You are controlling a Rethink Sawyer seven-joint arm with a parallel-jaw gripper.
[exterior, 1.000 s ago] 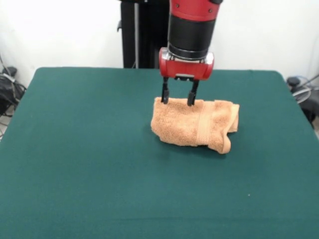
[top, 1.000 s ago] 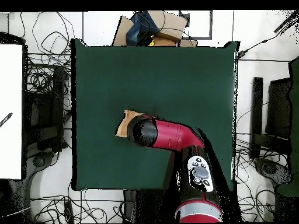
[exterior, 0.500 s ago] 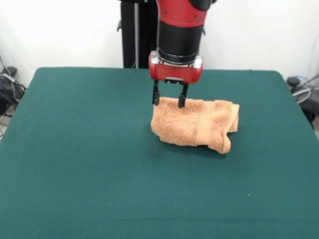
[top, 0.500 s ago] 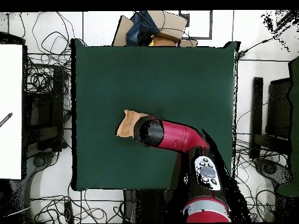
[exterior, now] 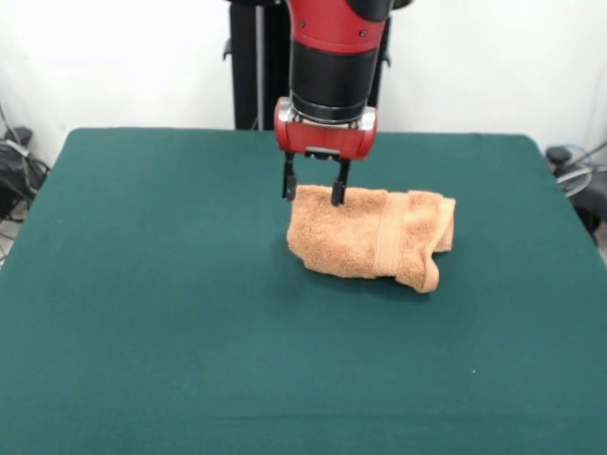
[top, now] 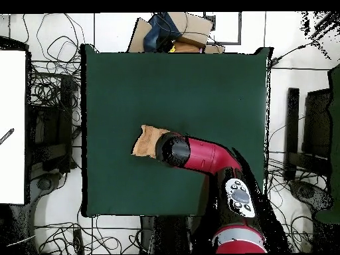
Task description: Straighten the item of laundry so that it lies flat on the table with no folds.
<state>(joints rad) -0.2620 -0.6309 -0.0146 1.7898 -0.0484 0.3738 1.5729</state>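
The black two-fingered gripper [exterior: 311, 192] on the red and black arm [exterior: 327, 66] hangs with its fingers spread apart, empty, just over the far corner of the small, light orange-tan terry-cloth towel [exterior: 372, 237]. One fingertip sits beyond the cloth's end, over bare felt; the other hangs above the towel's far edge. The towel is bunched into a thick, folded bundle with its woven band [exterior: 389, 239] running across it, lying a little toward the far edge of the large dark green felt-covered table [exterior: 142, 313], roughly midway between the side edges. In the overhead view the arm [top: 199, 154] covers much of the towel [top: 145, 140], leaving only one end showing.

The task looks barely started, since the folds remain. The risk from here is a poor grasp: with the fingers straddling the corner, closing could catch several layers at once and lift the whole bundle, or pinch only loose pile and slip off.
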